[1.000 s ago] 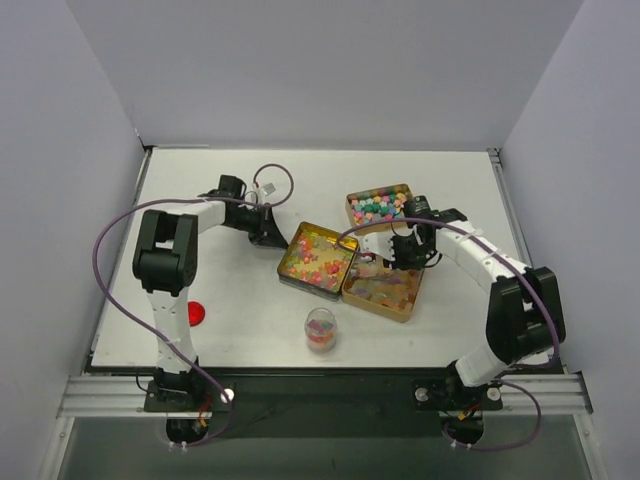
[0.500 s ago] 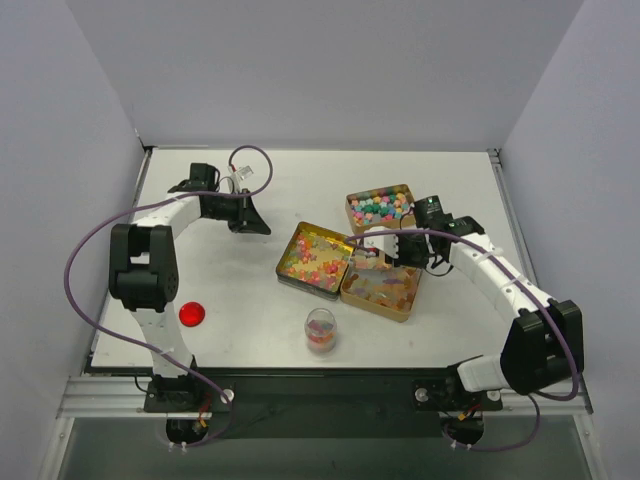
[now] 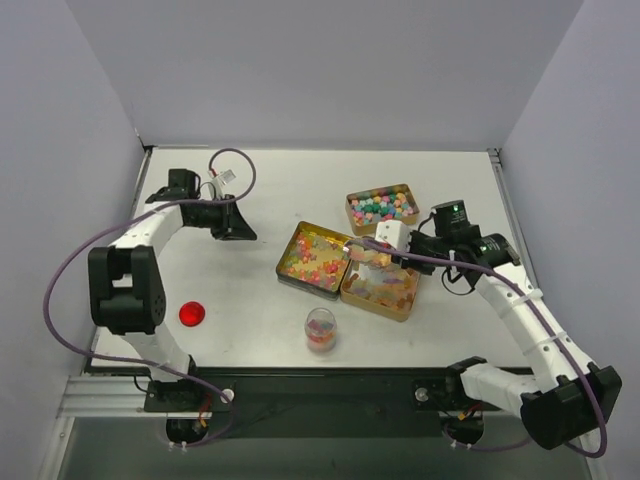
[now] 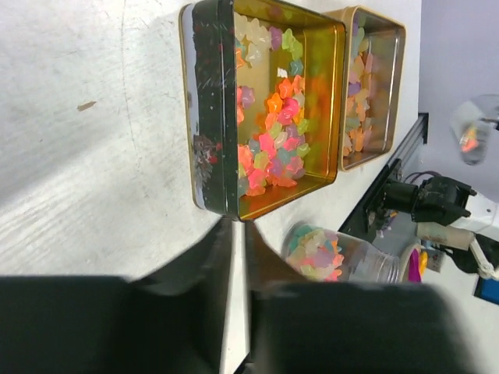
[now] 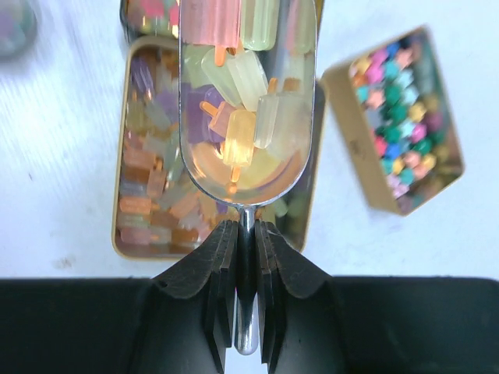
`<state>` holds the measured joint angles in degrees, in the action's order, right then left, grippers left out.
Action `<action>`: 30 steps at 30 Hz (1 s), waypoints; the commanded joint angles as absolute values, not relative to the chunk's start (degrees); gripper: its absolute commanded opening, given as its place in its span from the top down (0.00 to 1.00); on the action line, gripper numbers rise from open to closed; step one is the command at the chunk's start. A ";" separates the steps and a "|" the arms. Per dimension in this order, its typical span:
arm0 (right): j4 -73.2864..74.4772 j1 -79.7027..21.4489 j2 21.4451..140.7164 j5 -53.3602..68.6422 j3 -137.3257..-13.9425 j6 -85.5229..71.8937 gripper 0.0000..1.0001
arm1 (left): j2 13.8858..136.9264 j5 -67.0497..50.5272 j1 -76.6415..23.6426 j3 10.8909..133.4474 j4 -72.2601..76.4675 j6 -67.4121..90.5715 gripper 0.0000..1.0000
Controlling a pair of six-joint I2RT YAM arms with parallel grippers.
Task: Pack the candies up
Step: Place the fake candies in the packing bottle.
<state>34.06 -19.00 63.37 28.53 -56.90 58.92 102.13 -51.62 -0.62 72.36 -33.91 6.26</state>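
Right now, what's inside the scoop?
Pale yellow, pink and orange popsicle-shaped candies fill the scoop, held in the shut right gripper. Lower layers are covered by the top ones; the scoop also hides part of the tin below.

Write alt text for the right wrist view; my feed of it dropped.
The right gripper, jaws shut on the handle of a metal scoop heaped with pastel popsicle-shaped candies, holds it over an open gold tin of similar ones. A second tin of small multicoloured candies sits to the right on the white table.
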 commanded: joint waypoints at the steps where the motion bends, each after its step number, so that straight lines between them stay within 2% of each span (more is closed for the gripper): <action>1: 35.16 -23.37 62.14 33.66 -65.10 49.14 1.00 | 92.74 -49.49 2.72 70.06 -37.35 4.74 0.67; 5: 39.26 -30.22 62.92 30.86 -70.21 49.03 1.00 | 87.81 -48.26 5.01 67.33 -38.84 4.57 0.50; 10: 49.12 -38.48 65.21 26.20 -76.63 55.45 1.00 | 83.15 -45.27 5.19 65.22 -39.38 4.92 0.42; 30: 66.35 -54.13 72.16 13.81 -81.91 67.94 1.00 | 75.15 -45.17 6.59 57.66 -34.10 8.88 0.42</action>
<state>61.63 -52.05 71.07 17.37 -79.42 65.60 77.14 -44.75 6.24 58.13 -37.15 7.84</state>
